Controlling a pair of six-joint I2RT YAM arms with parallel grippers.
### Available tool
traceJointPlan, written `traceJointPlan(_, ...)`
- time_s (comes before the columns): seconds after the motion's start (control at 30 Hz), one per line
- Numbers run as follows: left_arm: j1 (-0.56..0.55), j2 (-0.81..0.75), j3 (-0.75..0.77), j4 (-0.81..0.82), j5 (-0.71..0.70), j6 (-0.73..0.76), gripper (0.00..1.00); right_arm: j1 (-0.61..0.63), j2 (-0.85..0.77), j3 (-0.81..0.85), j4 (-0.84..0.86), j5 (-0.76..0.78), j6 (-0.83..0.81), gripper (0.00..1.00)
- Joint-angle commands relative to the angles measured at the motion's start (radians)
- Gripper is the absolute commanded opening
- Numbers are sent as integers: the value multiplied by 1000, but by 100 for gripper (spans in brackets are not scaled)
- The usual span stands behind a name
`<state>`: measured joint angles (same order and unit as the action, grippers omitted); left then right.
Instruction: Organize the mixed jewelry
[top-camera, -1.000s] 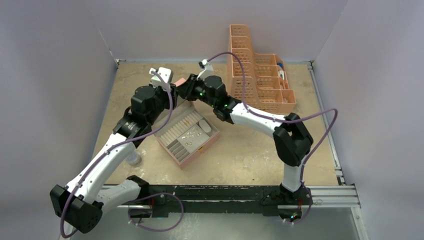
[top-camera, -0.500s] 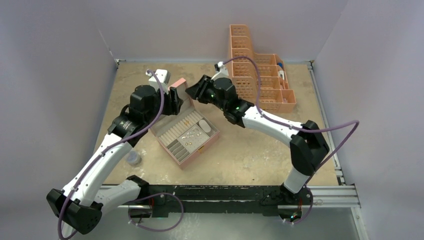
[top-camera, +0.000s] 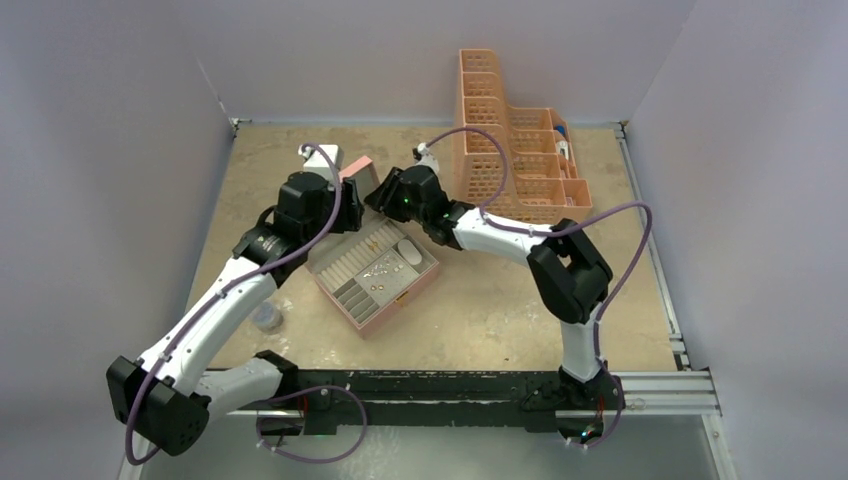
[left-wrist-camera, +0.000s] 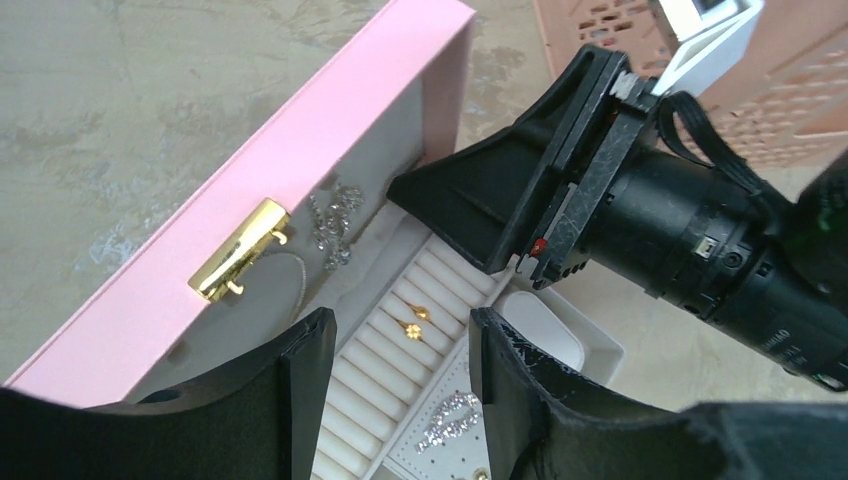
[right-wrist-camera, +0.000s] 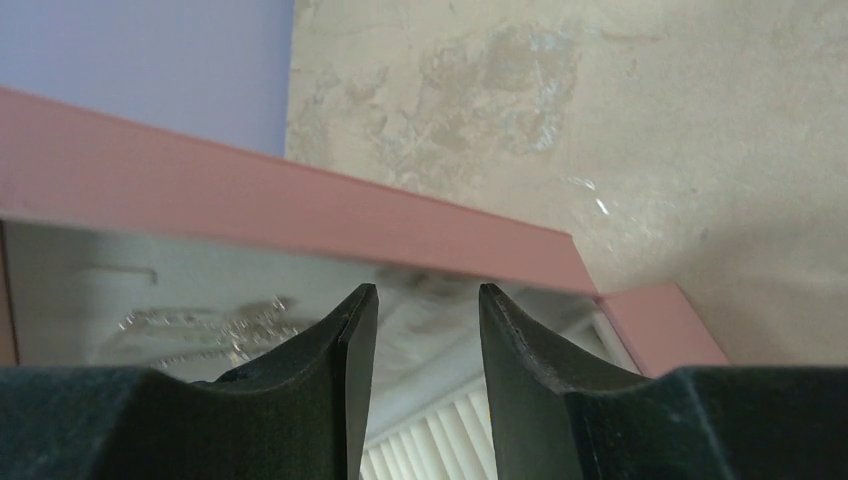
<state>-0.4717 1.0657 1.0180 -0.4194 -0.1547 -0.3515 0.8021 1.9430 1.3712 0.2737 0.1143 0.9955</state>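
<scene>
Over the last second both grippers have spread their jaws and moved down by the lid (top-camera: 357, 168) of the pink box (top-camera: 408, 293), and the right arm's elbow has folded in toward it. The left gripper (left-wrist-camera: 402, 320) hangs over the box interior with its jaws moderately apart and empty. The right gripper (right-wrist-camera: 427, 292) faces the lid's grey inside, also parted and holding nothing.

The mixed jewelry (top-camera: 380, 270) lies inside the box, mostly a loose scatter in the middle compartment. The left wrist view shows a gold stud (left-wrist-camera: 412, 326) on the ring rolls (left-wrist-camera: 385, 385) and a silvery cluster (left-wrist-camera: 450, 413) just below. The box appears to be open and ready, but the sorting looks barely begun, and nearly every piece seems still to need its own slot.
</scene>
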Motion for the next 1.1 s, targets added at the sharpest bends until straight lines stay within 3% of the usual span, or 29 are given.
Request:
traceJointPlan(0.0, 4, 27, -6, 89, -95, -52, 50, 14, 39, 124, -23, 24, 31, 44)
traceJointPlan(0.17, 2, 66, -29, 138, -138, -92, 47, 20, 76, 161, -37, 26, 55, 42)
traceJointPlan(0.43, 2, 119, -44, 189, -190, -134, 32, 27, 113, 193, -81, 6, 36, 39)
traceJointPlan(0.6, 2, 141, -62, 220, -227, -133, 29, 29, 134, 202, -81, -51, 11, 36)
traceJointPlan(0.67, 2, 151, -66, 227, -237, -133, 29, 30, 134, 201, -80, -70, 2, 31)
traceJointPlan(0.83, 2, 185, -74, 250, -259, -132, 27, 29, 93, 159, -51, -105, -6, 0)
traceJointPlan(1.07, 2, 242, -66, 253, -297, -141, 25, 27, -3, 41, 85, -161, -24, 0)
